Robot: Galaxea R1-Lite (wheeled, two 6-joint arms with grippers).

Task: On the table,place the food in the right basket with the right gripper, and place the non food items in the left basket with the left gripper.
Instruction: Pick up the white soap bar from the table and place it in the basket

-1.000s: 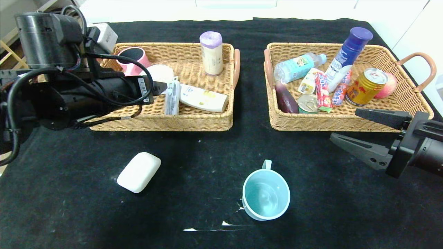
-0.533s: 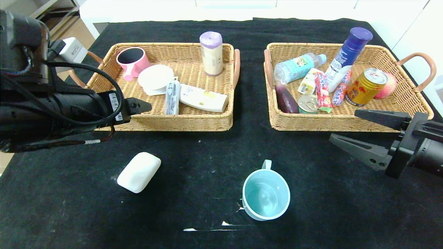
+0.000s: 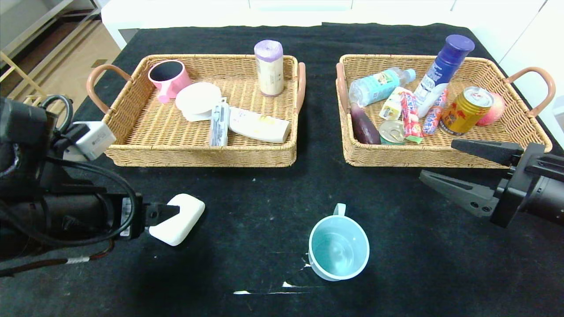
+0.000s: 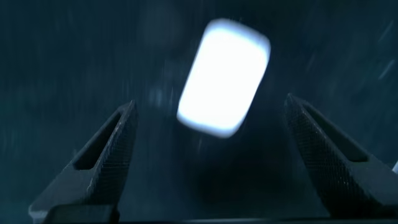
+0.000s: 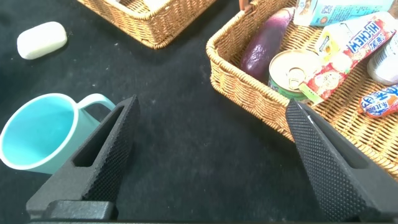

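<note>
1. Your left tool (image 3: 169, 211) sits low over the surface (image 3: 246, 193) at the near left, its fingers spread wide; the left wrist view shows the white soap block (image 4: 224, 78) lying just ahead of the open fingers (image 4: 106, 162), not between them.
2. In the head view the soap block (image 3: 177, 219) lies flat on the surface in front of the left basket (image 3: 145, 154), with the left tool's tip right at its near-left edge. You cannot tell from these views whether they touch.
3. The teal mug (image 3: 338, 246) stands upright on the surface near the middle, mouth up, handle pointing toward the baskets, well apart from the soap.
4. The slim clear case (image 3: 219, 124) lies inside the left basket, beside a white tube (image 3: 259, 125), a pink mug (image 3: 168, 78), a white round lid (image 3: 198, 100) and a purple-topped roll (image 3: 269, 67).
5. Your right tool (image 3: 458, 169) hovers at the right, just in front of the right basket (image 3: 440, 156), fingers spread and holding nothing.
6. The right basket holds the water bottle (image 3: 379, 86), the red candy stick pack (image 3: 410, 115) and the gold can (image 3: 466, 110), along with a blue-capped bottle (image 3: 443, 72) and a purple eggplant (image 3: 363, 125).
</note>
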